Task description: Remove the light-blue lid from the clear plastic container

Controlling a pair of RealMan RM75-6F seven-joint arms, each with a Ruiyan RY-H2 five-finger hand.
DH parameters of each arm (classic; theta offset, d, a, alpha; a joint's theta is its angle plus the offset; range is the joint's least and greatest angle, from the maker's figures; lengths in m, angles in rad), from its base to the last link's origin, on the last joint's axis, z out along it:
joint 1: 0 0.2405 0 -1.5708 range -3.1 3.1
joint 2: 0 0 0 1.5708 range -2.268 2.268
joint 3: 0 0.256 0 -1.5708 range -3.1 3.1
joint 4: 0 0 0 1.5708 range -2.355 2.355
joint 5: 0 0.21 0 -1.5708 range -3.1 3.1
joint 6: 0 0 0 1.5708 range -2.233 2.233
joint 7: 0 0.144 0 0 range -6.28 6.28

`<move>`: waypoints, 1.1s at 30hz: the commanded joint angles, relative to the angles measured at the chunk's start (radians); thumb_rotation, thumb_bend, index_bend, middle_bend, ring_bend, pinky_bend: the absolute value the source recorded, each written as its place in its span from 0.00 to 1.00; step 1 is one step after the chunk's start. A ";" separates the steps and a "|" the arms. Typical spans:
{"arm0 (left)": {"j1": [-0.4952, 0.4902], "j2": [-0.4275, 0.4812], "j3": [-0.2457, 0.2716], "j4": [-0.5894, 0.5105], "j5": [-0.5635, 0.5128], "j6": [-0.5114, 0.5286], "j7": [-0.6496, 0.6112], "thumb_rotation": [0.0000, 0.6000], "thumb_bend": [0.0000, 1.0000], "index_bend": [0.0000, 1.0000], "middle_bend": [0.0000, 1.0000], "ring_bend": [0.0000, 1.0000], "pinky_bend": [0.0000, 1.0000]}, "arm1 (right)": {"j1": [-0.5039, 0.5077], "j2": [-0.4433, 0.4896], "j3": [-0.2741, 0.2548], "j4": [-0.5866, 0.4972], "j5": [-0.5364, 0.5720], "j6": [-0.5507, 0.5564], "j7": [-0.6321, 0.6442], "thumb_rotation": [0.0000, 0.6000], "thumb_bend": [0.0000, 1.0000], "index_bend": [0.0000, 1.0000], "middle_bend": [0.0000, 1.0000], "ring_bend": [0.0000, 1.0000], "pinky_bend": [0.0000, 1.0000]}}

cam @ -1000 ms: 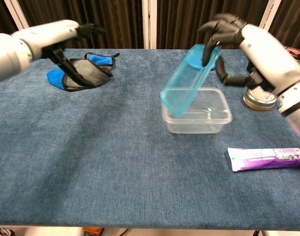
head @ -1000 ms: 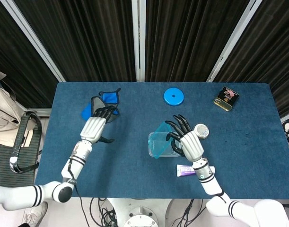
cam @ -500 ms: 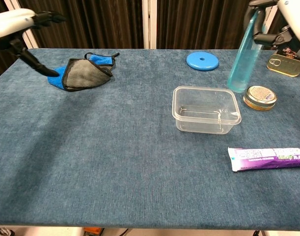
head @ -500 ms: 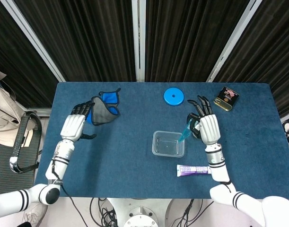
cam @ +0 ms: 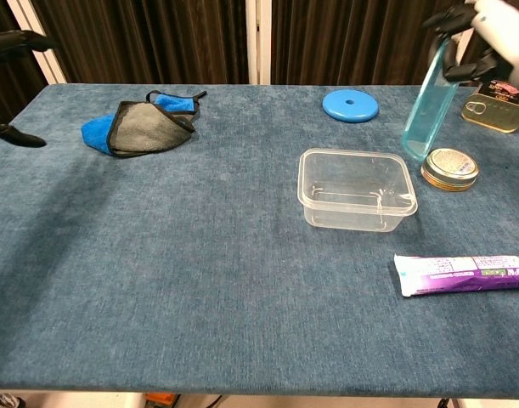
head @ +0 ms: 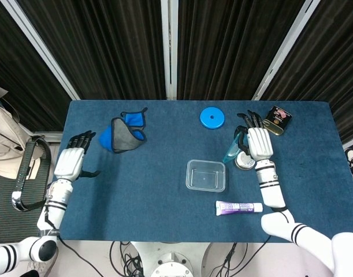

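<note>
The clear plastic container (head: 205, 175) (cam: 357, 189) stands open and uncovered in the middle of the blue table. My right hand (head: 256, 141) (cam: 484, 25) holds the light-blue lid (head: 231, 148) (cam: 430, 104) on edge, to the right of the container and above a round tin (cam: 449, 167). The lid hangs clear of the container. My left hand (head: 71, 160) hovers at the far left edge of the table with its fingers apart and nothing in them; the chest view shows only its fingertips (cam: 13, 41).
A blue and grey face mask (head: 123, 133) (cam: 138, 123) lies at the back left. A blue disc (head: 212, 118) (cam: 350, 105) sits at the back centre, a dark can (head: 276, 120) (cam: 492, 112) at the back right. A purple tube (head: 238, 208) (cam: 462, 273) lies in front of the container.
My right hand has lifted the lid off the container and carried it right and back, over the round tin. My left hand has drawn away from the mask to the table's left edge.
</note>
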 commanded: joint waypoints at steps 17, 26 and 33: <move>0.075 0.061 -0.013 -0.018 0.000 0.015 0.013 1.00 0.00 0.00 0.00 0.00 0.02 | 0.136 0.132 0.067 -0.188 0.346 -0.265 -0.330 1.00 0.08 0.00 0.00 0.00 0.00; 0.152 0.127 0.032 0.030 0.076 0.115 0.077 1.00 0.00 0.01 0.00 0.00 0.00 | -0.083 0.309 -0.064 -0.494 0.145 0.001 -0.275 1.00 0.19 0.00 0.04 0.00 0.00; 0.241 0.132 0.067 0.026 0.176 0.271 0.125 1.00 0.00 0.03 0.00 0.00 0.00 | -0.252 0.403 -0.181 -0.634 -0.044 0.220 -0.194 1.00 0.23 0.04 0.07 0.00 0.00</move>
